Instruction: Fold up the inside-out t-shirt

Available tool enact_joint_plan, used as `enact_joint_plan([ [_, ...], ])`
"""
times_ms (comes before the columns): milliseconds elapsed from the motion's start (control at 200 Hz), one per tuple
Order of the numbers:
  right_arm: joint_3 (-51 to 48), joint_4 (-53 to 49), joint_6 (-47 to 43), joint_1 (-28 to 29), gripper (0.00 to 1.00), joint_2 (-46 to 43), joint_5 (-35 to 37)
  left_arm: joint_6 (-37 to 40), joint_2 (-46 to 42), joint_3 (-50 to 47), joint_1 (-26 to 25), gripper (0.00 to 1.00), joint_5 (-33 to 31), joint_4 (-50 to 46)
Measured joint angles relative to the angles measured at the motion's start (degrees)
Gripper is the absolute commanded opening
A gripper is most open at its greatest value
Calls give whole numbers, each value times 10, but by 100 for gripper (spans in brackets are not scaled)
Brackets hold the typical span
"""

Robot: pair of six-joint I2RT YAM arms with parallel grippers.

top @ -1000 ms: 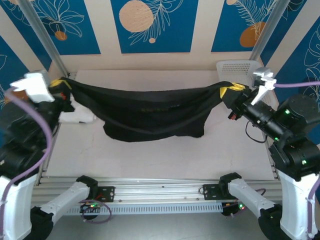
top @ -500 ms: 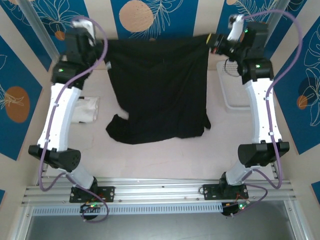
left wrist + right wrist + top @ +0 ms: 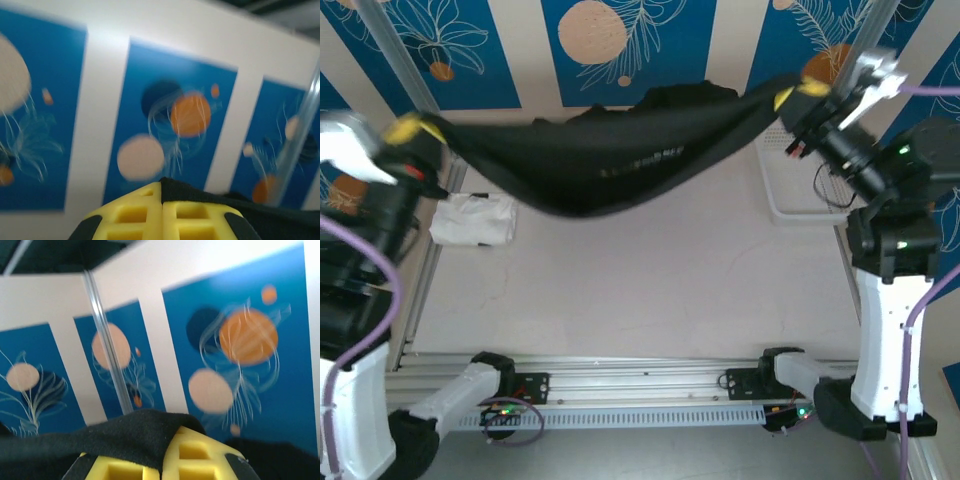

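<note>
Top external, black soft cloth t-shirt: slung in the air between the two grippers, sagging in the middle, lifted clear of the pale table, close to the back wall.
Top external, left gripper: raised at the left edge, blurred, yellow pads clamped on the left end of the t-shirt.
Top external, right gripper: raised at the upper right, yellow pads pinched tight on the right end of the t-shirt.
Top external, white folded garment: lying on the table at the left, apart from the hanging cloth.
Top external, white plastic basket: at the table's right edge, beside the right arm.
Left wrist, left gripper: yellow pads pressed together, black t-shirt cloth nipped at their tip and trailing off to the right.
Left wrist, blue wall panels with orange and cream circles: behind the pads, blurred.
Right wrist, right gripper: yellow pads closed together, black t-shirt cloth draped over the left pad and running off to the left.
Right wrist, backdrop: same blue panels, metal post slanting across.
</note>
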Motion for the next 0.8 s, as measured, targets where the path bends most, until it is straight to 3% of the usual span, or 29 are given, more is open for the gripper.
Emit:
enact_joint_plan([
  [190, -299, -40, 18, 0, 0, -43, -17, -93, -106, -464, -21, 0, 99, -19],
  [315, -409, -78, 19, 2, 0, -22, -28, -150, -167, -637, -62, 0, 115, -67],
  [415, -438, -86, 16, 3, 0, -7, -32, -172, -183, -658, -92, 5, 112, -65],
  [500, -439, -85, 10, 4, 0, 11, -40, -175, -159, -653, -106, 27, 105, -46],
  [660, -425, -95, 6, 12, 0, 38, -50, -149, -79, -614, -137, 57, 61, -39],
  [730, -410, -101, 3, 16, 0, 41, -54, -126, -57, -587, -167, 69, 28, -36],
  [800, -395, -104, 2, 18, 0, 41, -57, -95, -29, -554, -211, 73, -10, -15],
])
